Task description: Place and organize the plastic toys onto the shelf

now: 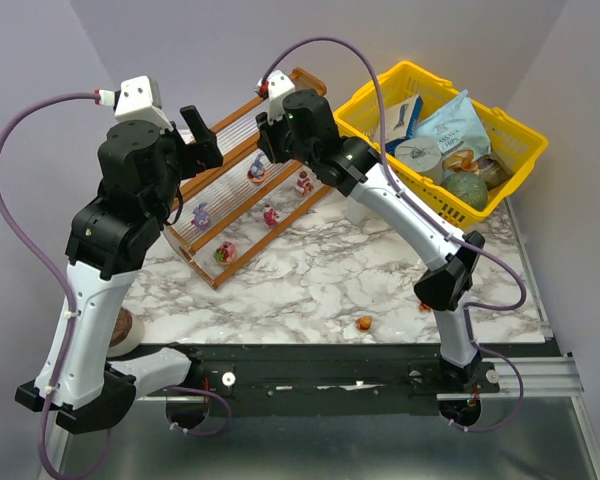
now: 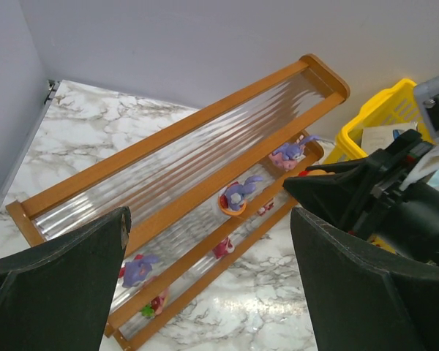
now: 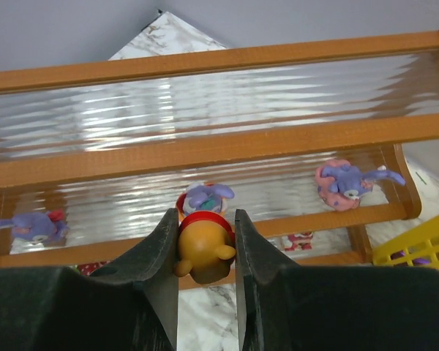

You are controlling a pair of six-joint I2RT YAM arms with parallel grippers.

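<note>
An orange toy (image 3: 203, 254) was gripped by the narrowed right gripper (image 3: 203, 228) close to the middle tier of the shelf (image 3: 205, 150), near a purple toy (image 3: 206, 197). The left gripper (image 2: 208, 219) was spread wide, empty. Lowering onto bare tier, then release, seemed required.

No lettering could be read with any certainty. Some print stood on the pale blue bag (image 1: 458, 128) lying in the yellow basket (image 1: 372, 95), at about two o'clock in the top view. It was a few dark lines near the bag's upper end, too small and blurred to make out. A round pale pack (image 1: 417, 152), at about eight o'clock from the bag, bore marks just as unreadable.
</note>
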